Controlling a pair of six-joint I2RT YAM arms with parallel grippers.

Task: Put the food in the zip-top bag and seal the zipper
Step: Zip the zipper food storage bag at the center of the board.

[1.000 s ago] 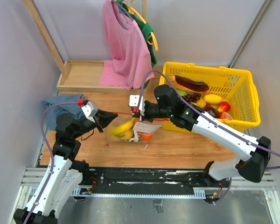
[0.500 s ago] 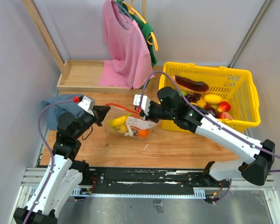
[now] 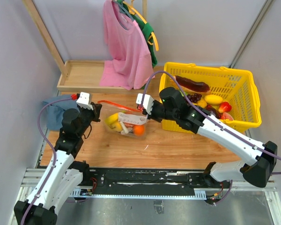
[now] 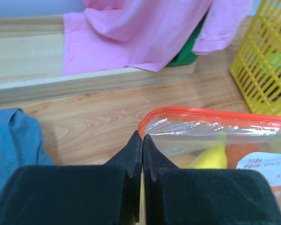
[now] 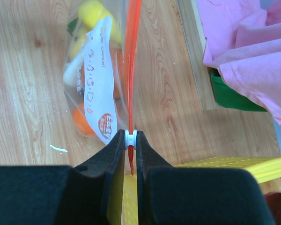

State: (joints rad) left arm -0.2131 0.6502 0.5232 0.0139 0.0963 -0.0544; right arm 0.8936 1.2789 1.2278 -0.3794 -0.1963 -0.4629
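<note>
The clear zip-top bag hangs over the wooden table between my two grippers. It holds a yellow banana, an orange piece and other food. Its red zipper runs taut along the top edge. My left gripper is shut on the bag's left corner, just below the zipper's end. My right gripper is shut on the white slider at the zipper's right end. The bag's white label faces the right wrist view.
A yellow mesh basket with more toy food stands at the right, close behind my right gripper. A pink shirt hangs over a wooden tray at the back. A blue cloth lies beside my left arm.
The bag has moved left and back with both grippers holding it. The zipper now stretches longer and straighter between them, and the food has settled lower in the bag.
</note>
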